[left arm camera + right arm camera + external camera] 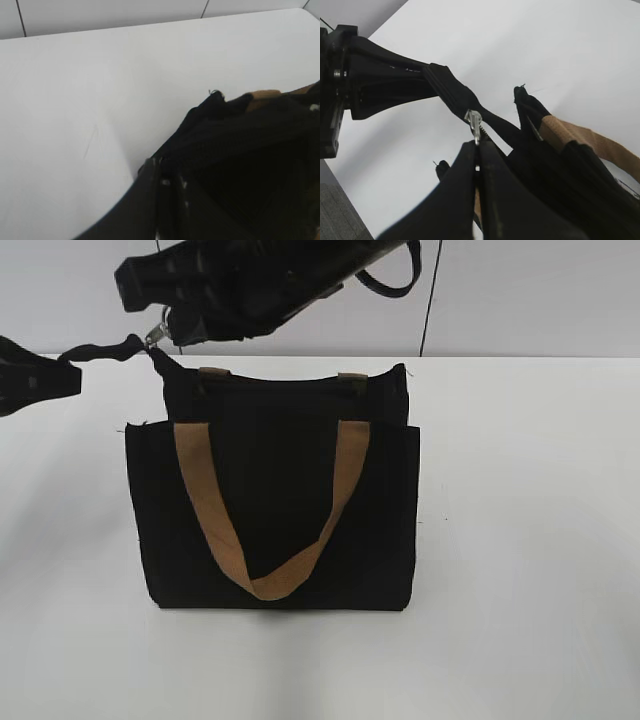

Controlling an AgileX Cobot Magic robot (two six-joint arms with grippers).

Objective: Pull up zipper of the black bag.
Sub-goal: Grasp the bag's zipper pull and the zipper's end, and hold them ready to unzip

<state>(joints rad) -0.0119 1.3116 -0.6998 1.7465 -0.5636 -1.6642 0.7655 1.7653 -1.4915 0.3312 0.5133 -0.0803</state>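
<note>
The black bag (270,510) stands upright on the white table, its tan handle (205,500) hanging down the front. The silvery zipper (157,337) sits above the bag's top left corner. My right gripper (175,325) reaches across from the upper right and is shut on the zipper's pull tab. In the right wrist view the slider (473,120) shows just above the closed jaws (478,147). My left gripper (72,362) is shut on the black tail end of the zip track and holds it stretched out to the left. Its jaws also show in the left wrist view (167,172) against the bag (250,135).
The white table (530,540) spreads around the bag, with a pale wall behind it. A black cable loop (395,280) hangs from the right arm above the bag.
</note>
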